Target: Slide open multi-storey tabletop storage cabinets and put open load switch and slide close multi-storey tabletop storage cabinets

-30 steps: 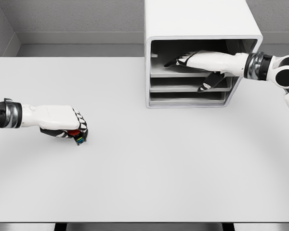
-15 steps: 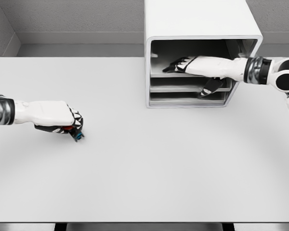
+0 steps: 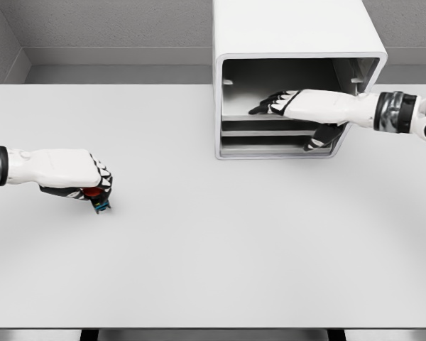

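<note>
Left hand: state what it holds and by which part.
The left hand is curled around the load switch, gripping its red upper part; the blue-green lower end sticks out below the fingers.

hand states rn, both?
Left robot hand: shut on the load switch.
Right robot hand: open, fingers extended at the cabinet opening, holding nothing.

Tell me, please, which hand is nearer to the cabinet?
Right. The right hand reaches into the cabinet across its upper shelf; the left hand is far off at the table's left, closed on the switch.
</note>
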{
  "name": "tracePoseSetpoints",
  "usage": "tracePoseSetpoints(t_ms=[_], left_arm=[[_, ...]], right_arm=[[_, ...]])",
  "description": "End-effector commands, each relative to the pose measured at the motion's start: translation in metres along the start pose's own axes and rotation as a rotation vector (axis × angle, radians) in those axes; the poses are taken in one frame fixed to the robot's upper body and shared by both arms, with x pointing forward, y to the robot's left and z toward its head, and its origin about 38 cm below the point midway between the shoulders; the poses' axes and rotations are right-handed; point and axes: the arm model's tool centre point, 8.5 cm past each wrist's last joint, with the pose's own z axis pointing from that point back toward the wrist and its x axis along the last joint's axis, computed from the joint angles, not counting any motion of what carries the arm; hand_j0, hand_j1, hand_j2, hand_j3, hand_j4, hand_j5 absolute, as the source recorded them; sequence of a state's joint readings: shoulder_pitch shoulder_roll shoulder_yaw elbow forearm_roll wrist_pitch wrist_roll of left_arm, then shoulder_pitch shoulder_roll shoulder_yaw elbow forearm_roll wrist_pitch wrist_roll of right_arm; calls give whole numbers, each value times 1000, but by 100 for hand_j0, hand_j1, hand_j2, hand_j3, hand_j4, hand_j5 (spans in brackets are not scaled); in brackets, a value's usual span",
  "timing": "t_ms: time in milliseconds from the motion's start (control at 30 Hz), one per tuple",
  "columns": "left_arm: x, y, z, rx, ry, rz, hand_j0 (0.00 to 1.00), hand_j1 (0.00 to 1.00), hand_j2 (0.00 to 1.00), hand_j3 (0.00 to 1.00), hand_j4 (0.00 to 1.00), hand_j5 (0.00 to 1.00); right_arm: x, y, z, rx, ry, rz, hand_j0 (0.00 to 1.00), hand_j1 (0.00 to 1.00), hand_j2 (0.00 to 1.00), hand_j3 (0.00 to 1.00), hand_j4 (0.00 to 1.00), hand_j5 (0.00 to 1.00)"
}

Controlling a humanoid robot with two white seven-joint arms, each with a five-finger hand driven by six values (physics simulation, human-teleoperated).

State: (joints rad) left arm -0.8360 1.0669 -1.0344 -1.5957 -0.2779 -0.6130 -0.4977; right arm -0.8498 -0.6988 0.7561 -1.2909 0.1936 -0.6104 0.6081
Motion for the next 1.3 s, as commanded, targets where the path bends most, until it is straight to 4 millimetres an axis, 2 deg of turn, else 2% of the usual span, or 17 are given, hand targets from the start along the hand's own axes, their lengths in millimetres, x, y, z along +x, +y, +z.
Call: tracePoseSetpoints(t_ms=[0,100,167,200,367,667,1267], left_arm=[[-1,0,2,4,4,5,41,41,41,41,41,41],[-1,2,3,7,6,3,41,41,41,41,41,41],[-1,1,3,6,6,4,41,41,41,41,41,41],[-1,2,3,7,6,3,41,41,41,41,41,41],[-2,2,4,8,9,3,41,41,41,41,41,41],[-2,3,5,9,12,0,41,41,41,41,41,41],[-3,5,5,10,15,-2,41,41,41,41,41,41]], right_arm=[[0,-1,4,7,7,11,100,100,100,100,100,100],[-2,2,8,0,13,2,100,100,100,100,100,100],[7,0,6,-6,-12,18,100,100,100,100,100,100],[6,0,10,-1,-3,24,100,100,100,100,100,100],[16,1,9,3,-27,41,100,100,100,100,100,100],[24,3,23,3,-29,65,100,100,100,100,100,100],[30,14,37,34,-23,79,100,100,100,100,100,100]])
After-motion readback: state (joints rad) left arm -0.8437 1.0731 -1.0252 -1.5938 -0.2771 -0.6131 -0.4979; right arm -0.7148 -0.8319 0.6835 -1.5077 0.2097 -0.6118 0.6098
